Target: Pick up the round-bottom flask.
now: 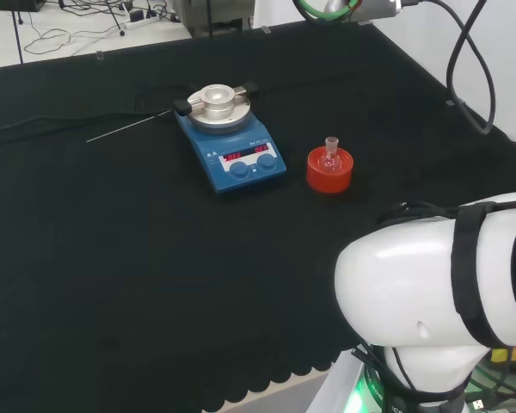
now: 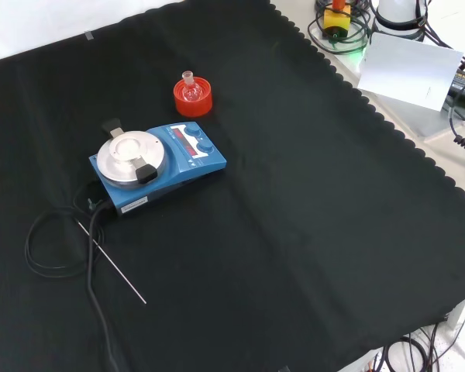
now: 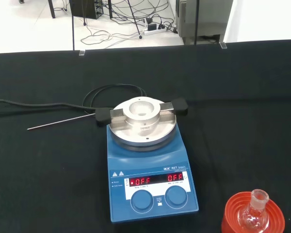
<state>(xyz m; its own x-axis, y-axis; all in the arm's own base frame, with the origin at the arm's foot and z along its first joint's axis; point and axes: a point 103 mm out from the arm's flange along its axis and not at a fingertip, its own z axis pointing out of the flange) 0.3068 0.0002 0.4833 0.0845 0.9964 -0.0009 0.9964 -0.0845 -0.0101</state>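
A small clear round-bottom flask (image 1: 330, 155) stands upright with its neck up in a red ribbed ring stand (image 1: 329, 170) on the black cloth. In the front view the flask (image 2: 189, 87) and its stand (image 2: 193, 99) sit near the top, just behind the blue hotplate. The wrist view has the flask (image 3: 254, 213) in the red stand (image 3: 252, 221), close beside the hotplate's front corner. The arm's white links (image 1: 439, 292) fill the lower right of the head view.
A blue hotplate stirrer (image 1: 230, 137) with a round metal top plate and a lit red display stands left of the flask in the head view. Its black cable (image 2: 54, 240) loops on the cloth, and a thin metal rod (image 2: 112, 263) lies beside it.
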